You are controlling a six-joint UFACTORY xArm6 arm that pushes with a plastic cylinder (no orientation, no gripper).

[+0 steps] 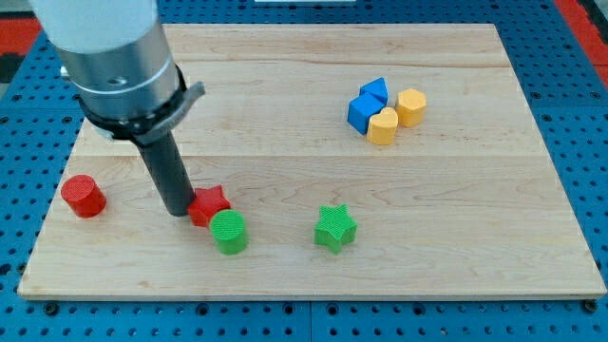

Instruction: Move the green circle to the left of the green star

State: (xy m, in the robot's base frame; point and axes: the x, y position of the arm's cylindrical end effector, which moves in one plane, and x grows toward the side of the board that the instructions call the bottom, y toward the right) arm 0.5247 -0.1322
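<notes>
Currently my tip (178, 211) touches the red plastic star (209, 204), at ten o'clock of the green plastic circle (229, 232); the green plastic star (335, 228) sits at three o'clock; jaws absent.

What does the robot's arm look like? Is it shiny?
A bit shiny. The arm is a fat round tube, pale on top with a silvery grey band, then a dark collar. Below hangs a straight black rod ending at my tip, beside the red star. No cables or markings show.

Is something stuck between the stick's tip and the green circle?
Yes. The red star sits between my tip and the green circle, touching the circle's upper left edge. Between the circle and the green star, the board shows nothing.
</notes>
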